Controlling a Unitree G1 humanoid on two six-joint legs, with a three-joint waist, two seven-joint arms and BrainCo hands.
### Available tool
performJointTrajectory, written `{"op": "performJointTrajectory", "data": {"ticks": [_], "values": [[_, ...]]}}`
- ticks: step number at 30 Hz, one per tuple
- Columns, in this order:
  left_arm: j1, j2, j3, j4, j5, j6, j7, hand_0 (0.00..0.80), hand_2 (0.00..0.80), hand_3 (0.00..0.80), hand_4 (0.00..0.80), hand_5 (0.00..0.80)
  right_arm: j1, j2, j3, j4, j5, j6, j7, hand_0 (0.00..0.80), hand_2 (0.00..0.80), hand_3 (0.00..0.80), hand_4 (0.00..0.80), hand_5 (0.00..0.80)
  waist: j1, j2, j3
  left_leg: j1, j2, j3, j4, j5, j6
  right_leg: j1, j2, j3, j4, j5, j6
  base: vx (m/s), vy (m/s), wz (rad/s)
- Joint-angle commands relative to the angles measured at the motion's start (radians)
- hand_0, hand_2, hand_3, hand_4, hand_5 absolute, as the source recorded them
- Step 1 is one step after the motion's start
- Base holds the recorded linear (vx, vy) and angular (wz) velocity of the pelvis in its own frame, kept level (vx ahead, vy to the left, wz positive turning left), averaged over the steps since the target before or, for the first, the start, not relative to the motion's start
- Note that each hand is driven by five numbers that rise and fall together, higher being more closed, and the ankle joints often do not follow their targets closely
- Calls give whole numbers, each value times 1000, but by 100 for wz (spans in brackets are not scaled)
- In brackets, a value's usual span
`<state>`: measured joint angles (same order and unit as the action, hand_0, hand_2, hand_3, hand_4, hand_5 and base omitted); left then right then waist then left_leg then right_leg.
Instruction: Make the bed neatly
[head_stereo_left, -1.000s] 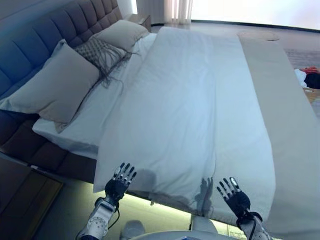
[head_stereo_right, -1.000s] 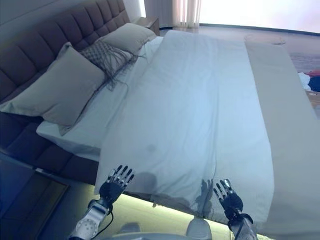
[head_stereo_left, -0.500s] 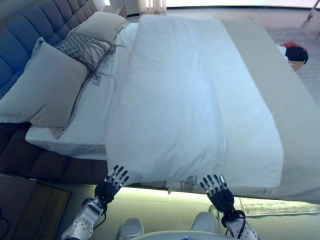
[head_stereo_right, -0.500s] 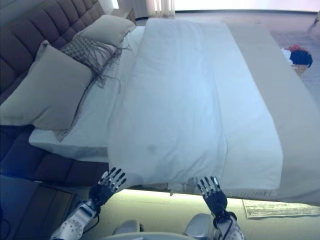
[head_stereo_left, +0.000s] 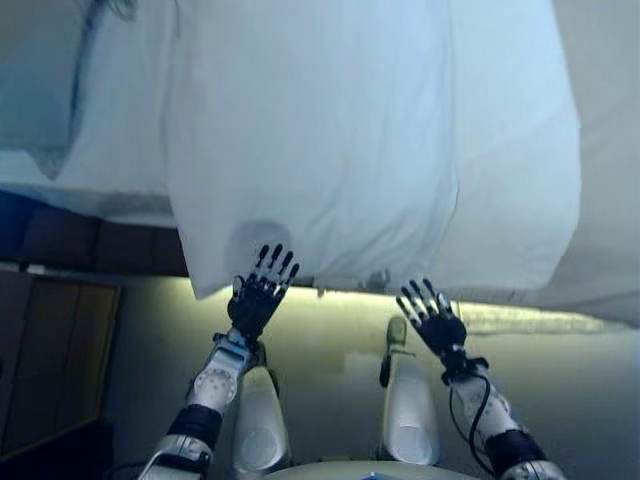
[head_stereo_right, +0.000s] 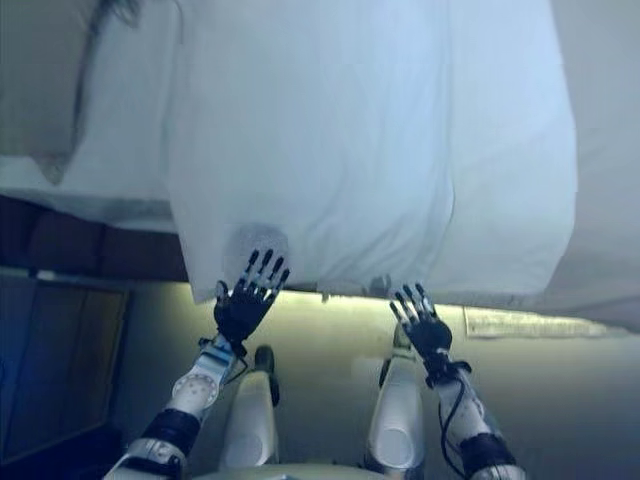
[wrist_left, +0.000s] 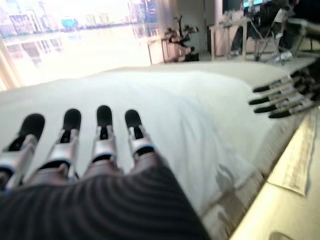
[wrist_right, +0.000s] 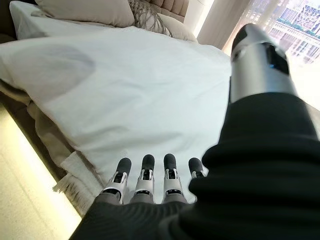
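Observation:
A white duvet (head_stereo_left: 330, 130) lies over the bed, its near edge hanging down the bed's side above a lit strip. My left hand (head_stereo_left: 256, 300) is open, fingers spread, just below the duvet's near left corner. My right hand (head_stereo_left: 432, 318) is open too, fingers straight, just beneath the duvet's hanging edge further right. Neither hand holds cloth. In the left wrist view the left hand's fingers (wrist_left: 105, 135) point at the duvet (wrist_left: 165, 110), with the right hand's fingertips (wrist_left: 280, 97) showing beside it. The right wrist view shows its fingers (wrist_right: 150, 177) close to the duvet's edge (wrist_right: 100, 100).
A beige cover (head_stereo_left: 610, 150) lies along the bed's right part. A white sheet (head_stereo_left: 110, 130) shows left of the duvet. The dark bed base (head_stereo_left: 90, 245) and a wooden side unit (head_stereo_left: 50, 360) stand at the left. Pillows (wrist_right: 85, 7) lie at the headboard. Paper (head_stereo_right: 510, 322) lies on the floor.
The camera has tilted down and closer, so the pillows have mostly left the eye views. Both hands have moved down near the duvet's hanging edge, still open.

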<state>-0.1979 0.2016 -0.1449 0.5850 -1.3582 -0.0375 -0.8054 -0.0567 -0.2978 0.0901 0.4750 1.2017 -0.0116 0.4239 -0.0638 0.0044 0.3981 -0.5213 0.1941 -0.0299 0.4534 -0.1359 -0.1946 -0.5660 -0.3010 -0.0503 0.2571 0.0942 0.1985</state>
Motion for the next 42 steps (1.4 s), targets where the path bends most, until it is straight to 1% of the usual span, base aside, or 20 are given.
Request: {"op": "performJointTrajectory", "data": {"ticks": [1, 3, 5, 8, 11, 16, 20, 22, 24, 26, 28, 29, 30, 32, 34, 36, 37, 38, 39, 42], "values": [[-65, 40, 20, -77, -34, -85, -38, 0, 0, 0, 0, 0, -3, -59, 0, -139, 9, -53, 101, 0, 0, 0, 0, 0, 5, -3, 25, -27, 27, -7, -285, 272, 23, -32, -25, 32, 51, 1, 31, -186, 158, -21], [-113, 69, 37, -101, -45, -89, -11, 0, 0, 0, 0, 0, -18, -65, -6, -162, 16, -62, 117, 0, 0, 0, 0, 0, 0, -11, 43, -65, 14, 14, -293, 285, 25, -56, -27, 26, 41, 11, 33, -163, 131, 2], [-142, 77, 46, -114, -31, -108, 3, 0, 0, 0, 0, 0, -34, -75, -16, -186, 17, -61, 126, 0, 0, 0, 0, 0, -9, -11, 61, -99, -1, 22, -286, 292, 26, -75, -30, 25, 30, 20, 33, -104, 156, 16], [-182, 100, 43, -122, -16, -144, 35, 0, 0, 0, 0, 0, -68, -97, -39, -231, 6, -51, 133, 0, 0, 0, 0, 0, -22, 5, 80, -135, -16, 28, -288, 304, 29, -105, -35, 29, 9, 36, 33, -73, 215, 4], [-238, 145, 75, -108, -46, -152, 89, 0, 0, 0, 0, 0, -107, -110, -59, -274, -24, -29, 131, 0, 0, 0, 0, 0, -32, 21, 93, -168, -18, 29, -277, 310, 28, -138, -43, 41, 7, 37, 33, -37, 216, 1], [-296, 203, 121, -79, -106, -182, 126, 0, 0, 0, 0, 0, -141, -124, -86, -347, -87, 7, 126, 0, 0, 0, 0, 0, -46, 47, 122, -221, -23, 30, -246, 311, 26, -190, -60, 61, 18, 34, 29, 7, 198, 0], [-274, 198, 141, -88, -134, -230, 171, 0, 0, 0, 0, 0, -143, -135, -103, -353, -98, 23, 122, 0, 0, 0, 0, 0, -44, 65, 122, -256, -35, 27, -207, 293, 28, -225, -76, 74, 17, 37, 27, 66, 181, -3], [-251, 189, 157, -89, -143, -241, 218, 0, 0, 0, 0, 0, -135, -134, -116, -357, -115, 25, 131, 0, 0, 0, 0, 0, -39, 75, 122, -267, -42, 27, -187, 283, 31, -237, -87, 80, 22, 37, 26, 66, 138, -2], [-224, 181, 178, -73, -196, -234, 283, 0, 0, 0, 0, 0, -120, -145, -130, -366, -126, 26, 141, 0, 0, 0, 0, 0, -36, 91, 122, -277, -57, 23, -158, 270, 33, -246, -104, 86, 37, 35, 27, 78, 173, -3], [-202, 168, 201, -40, -266, -212, 259, 0, 0, 0, 0, 0, -124, -166, -148, -369, -131, 40, 154, 0, 0, 0, 0, 0, -36, 103, 122, -296, -70, 15, -115, 252, 32, -270, -117, 97, 62, 31, 22, 66, 182, 3], [-177, 141, 214, -33, -305, -203, 218, 0, 0, 0, 0, 0, -131, -175, -152, -381, -141, 51, 157, 0, 0, 0, 0, 0, -34, 109, 122, -330, -76, 10, -77, 239, 33, -310, -116, 111, 100, 21, 17, 27, 138, 8], [-166, 123, 213, -41, -305, -209, 213, 0, 0, 0, 0, 0, -131, -171, -151, -388, -150, 55, 160, 0, 0, 0, 0, 0, -31, 106, 122, -349, -78, 6, -55, 229, 33, -327, -114, 114, 119, 14, 14, 86, 38, 6], [-154, 105, 208, -57, -303, -222, 214, 0, 0, 0, 0, 0, -127, -163, -145, -404, -157, 55, 156, 0, 0, 0, 0, 0, -21, 99, 122, -364, -75, -1, -25, 196, 35, -336, -105, 114, 165, -26, 13, 55, -42, 2], [-148, 84, 209, -99, -268, -237, 241, 0, 0, 0, 0, 0, -117, -140, -136, -434, -170, 50, 146, 0, 0, 0, 0, 0, -7, 80, 122, -422, -77, -16, 38, 171, 40, -379, -90, 114, 244, -57, 1, -16, -112, -3], [-152, 82, 207, -124, -245, -243, 267, 0, 0, 0, 0, 0, -117, -133, -131, -446, -161, 47, 135, 0, 0, 0, 0, 0, 0, 66, 122, -468, -76, -27, 94, 149, 43, -416, -81, 114, 308, -82, -8, -62, -105, 6], [-162, 92, 209, -134, -212, -234, 287, 0, 0, 0, 0, 0, -120, -134, -131, -457, -129, 52, 116, 0, 0, 0, 0, 0, 5, 54, 122, -525, -75, -39, 180, 114, 51, -465, -68, 122, 408, -120, -22, -42, -93, 16], [-165, 94, 209, -135, -207, -232, 290, 0, 0, 0, 0, 0, -121, -133, -132, -459, -125, 54, 114, 0, 0, 0, 0, 0, 5, 52, 122, -538, -75, -41, 197, 105, 50, -477, -66, 125, 425, -129, -24, 5, -73, 9], [-168, 105, 202, -134, -209, -235, 289, 0, 0, 0, 0, 0, -115, -136, -127, -465, -111, 56, 109, 0, 0, 0, 0, 0, 4, 47, 122, -575, -79, -52, 248, 91, 59, -509, -50, 136, 479, -139, -34, 23, -58, 6], [-171, 112, 201, -132, -218, -232, 283, 0, 0, 0, 0, 0, -116, -134, -125, -468, -107, 63, 103, 0, 0, 0, 0, 0, 3, 44, 122, -597, -79, -55, 277, 83, 60, -530, -42, 142, 508, -146, -38, 32, -55, 5], [-176, 110, 204, -140, -213, -228, 261, 0, 0, 0, 0, 0, -126, -122, -114, -464, -121, 71, 105, 0, 0, 0, 0, 0, 1, 36, 122, -626, -75, -57, 301, 77, 63, -557, -26, 141, 523, -151, -42, 51, -36, -9]]}}
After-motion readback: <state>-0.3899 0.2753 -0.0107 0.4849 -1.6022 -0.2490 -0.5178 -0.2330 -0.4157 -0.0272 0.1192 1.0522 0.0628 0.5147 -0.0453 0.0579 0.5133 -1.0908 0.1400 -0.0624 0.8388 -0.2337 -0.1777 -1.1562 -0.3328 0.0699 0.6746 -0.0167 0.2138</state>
